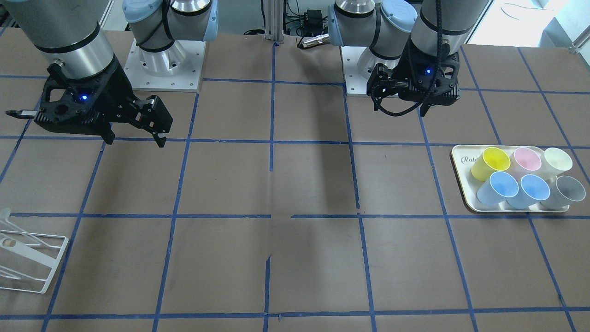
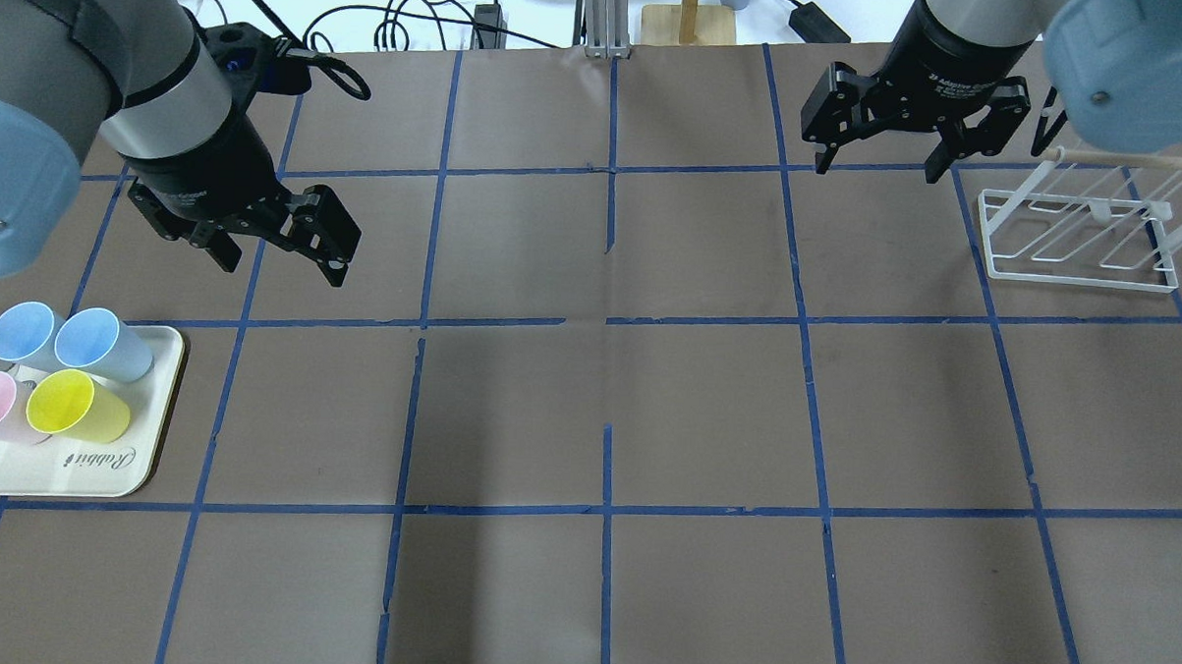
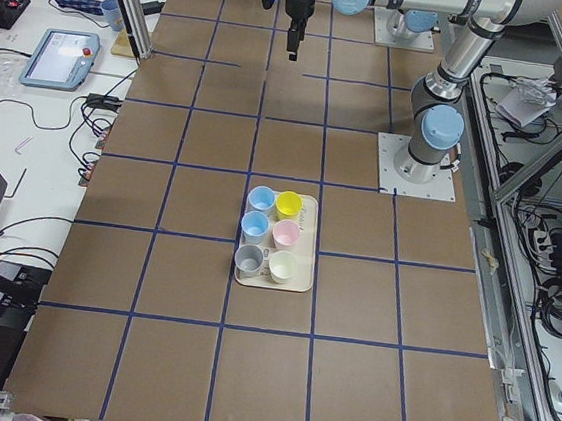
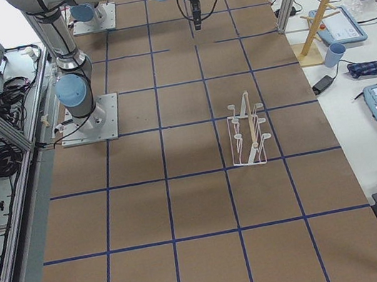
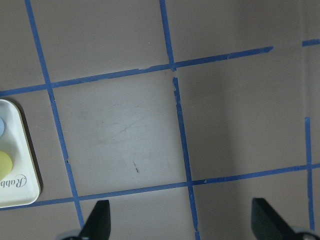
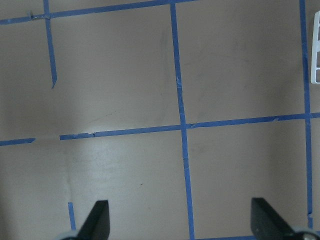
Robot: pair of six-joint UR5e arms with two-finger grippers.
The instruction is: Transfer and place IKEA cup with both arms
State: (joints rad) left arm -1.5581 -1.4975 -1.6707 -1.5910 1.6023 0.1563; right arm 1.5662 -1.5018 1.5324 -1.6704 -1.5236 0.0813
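Note:
Two near-identical pale blue cups (image 1: 498, 188) (image 1: 530, 190) stand on a cream tray (image 1: 462, 171); I cannot tell which is the IKEA cup. They also show in the overhead view (image 2: 23, 335) (image 2: 99, 342). My left gripper (image 2: 281, 262) is open and empty, hovering above the table beyond the tray and apart from the cups; it also shows in the front view (image 1: 400, 107). My right gripper (image 2: 879, 167) is open and empty, high over the far side near the rack. Both wrist views show spread fingertips (image 5: 97, 222) (image 6: 97, 220) over bare table.
Yellow (image 1: 489, 163), pink (image 1: 526, 159), cream (image 1: 557, 161) and grey (image 1: 564, 191) cups share the tray. A white wire rack (image 2: 1076, 231) stands on the robot's right side. The brown table (image 2: 608, 401) has a blue tape grid.

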